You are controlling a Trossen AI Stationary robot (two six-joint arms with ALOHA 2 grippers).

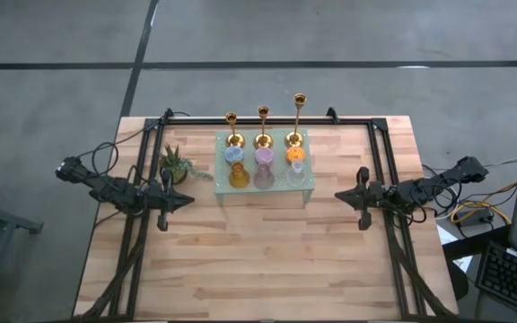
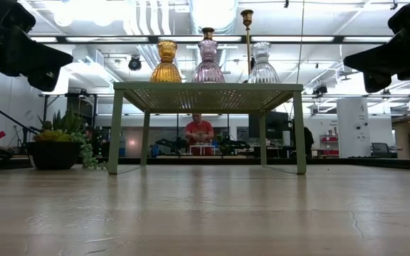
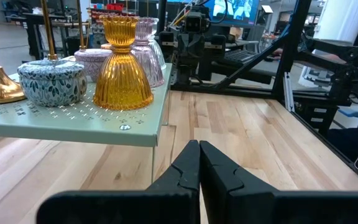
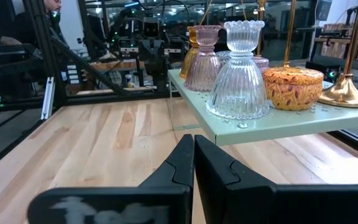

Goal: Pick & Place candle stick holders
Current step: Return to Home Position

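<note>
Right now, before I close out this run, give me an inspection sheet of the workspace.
Surface: wooden table carrying a pale green shelf.
Job's things: all on the shelf. Three gold candlesticks at the back; blue candle, purple candle and orange candle in the middle; amber holder, pink holder and clear holder in front.
Clutter: potted plant left of the shelf.
Grippers: left gripper shut, empty; right gripper shut, empty; each beside the shelf.
Cables: yellow cables off the table's right edge.
Surroundings: person in red beyond the table.
</note>
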